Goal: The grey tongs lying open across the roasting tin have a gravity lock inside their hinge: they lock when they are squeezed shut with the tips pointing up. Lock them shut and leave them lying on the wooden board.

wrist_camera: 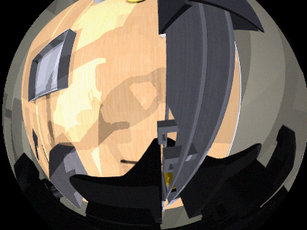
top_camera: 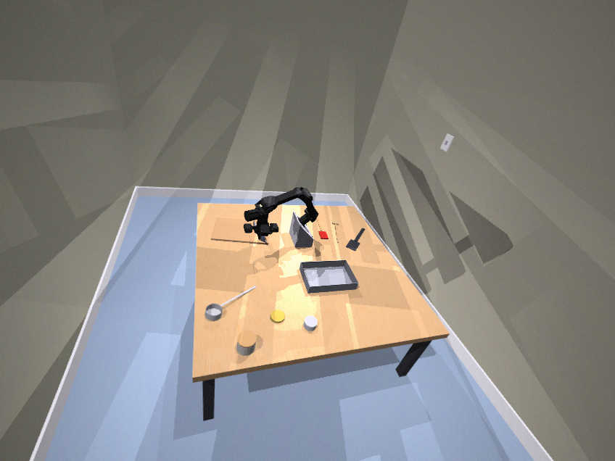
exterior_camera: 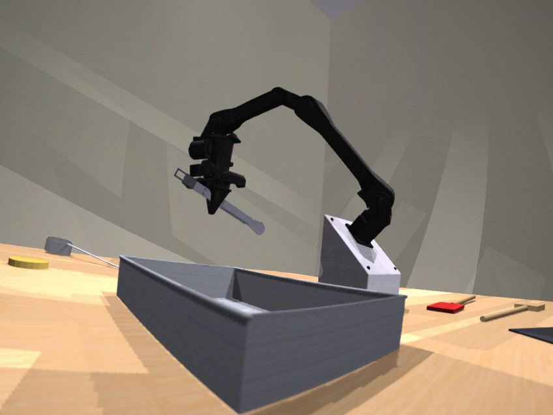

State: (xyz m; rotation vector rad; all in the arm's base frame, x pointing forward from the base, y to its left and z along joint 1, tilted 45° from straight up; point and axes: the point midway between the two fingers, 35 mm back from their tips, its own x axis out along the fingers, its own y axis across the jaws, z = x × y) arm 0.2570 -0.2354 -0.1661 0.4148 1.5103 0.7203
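The grey tongs (exterior_camera: 240, 213) (wrist_camera: 217, 65) are held in the air, slanting, with the scalloped tips at the lower right and the hinge end with its loop at the upper left in the exterior view. Their arms lie close together; whether the lock is engaged cannot be seen. My gripper (exterior_camera: 213, 206) (top_camera: 262, 238) is shut on the tongs around their middle and points down. The wooden board (top_camera: 228, 229) lies at the back left of the table; in the top view the gripper is over its right end. The roasting tin (top_camera: 333, 288) (exterior_camera: 326, 335) (wrist_camera: 72, 54) stands apart from the tongs, with none across it.
The arm's base (top_camera: 299, 235) (exterior_camera: 343, 263) stands right of the board. Beyond it lie a red-headed tool (top_camera: 323, 235) (exterior_camera: 445, 307), a wooden mallet and a dark spatula (top_camera: 353, 245). A grey long-handled pan (top_camera: 213, 312), yellow disc (top_camera: 277, 316), white cylinder (top_camera: 310, 322) and wood-topped pot (top_camera: 246, 341) stand nearer the front.
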